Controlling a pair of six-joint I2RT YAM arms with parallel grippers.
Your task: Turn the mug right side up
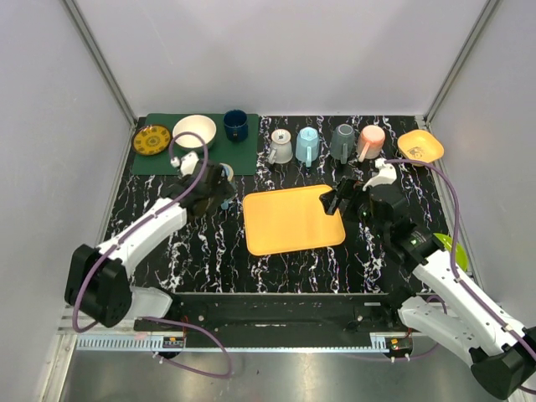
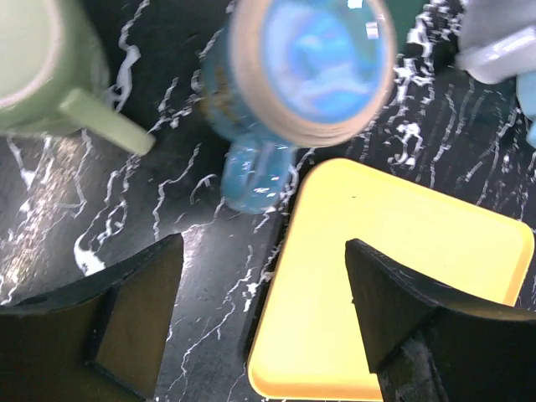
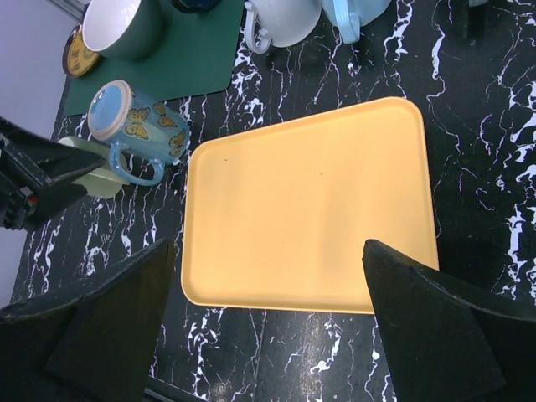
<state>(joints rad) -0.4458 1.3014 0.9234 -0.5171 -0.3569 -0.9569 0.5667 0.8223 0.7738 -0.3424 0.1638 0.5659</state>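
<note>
Standing just off the yellow tray's [image 3: 310, 201] left edge, the blue butterfly mug [image 3: 155, 126] is touched by neither hand; left hand [image 2: 264, 276] and right hand [image 3: 268, 260] are spread apart, empty.

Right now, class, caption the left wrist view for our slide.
Open left fingers hover near an upside-down blue mug, beside a green mug and yellow tray.

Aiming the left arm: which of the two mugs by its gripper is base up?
The blue butterfly mug beside the orange tray: its flat base faces up. The green mug shows its open mouth.
</note>
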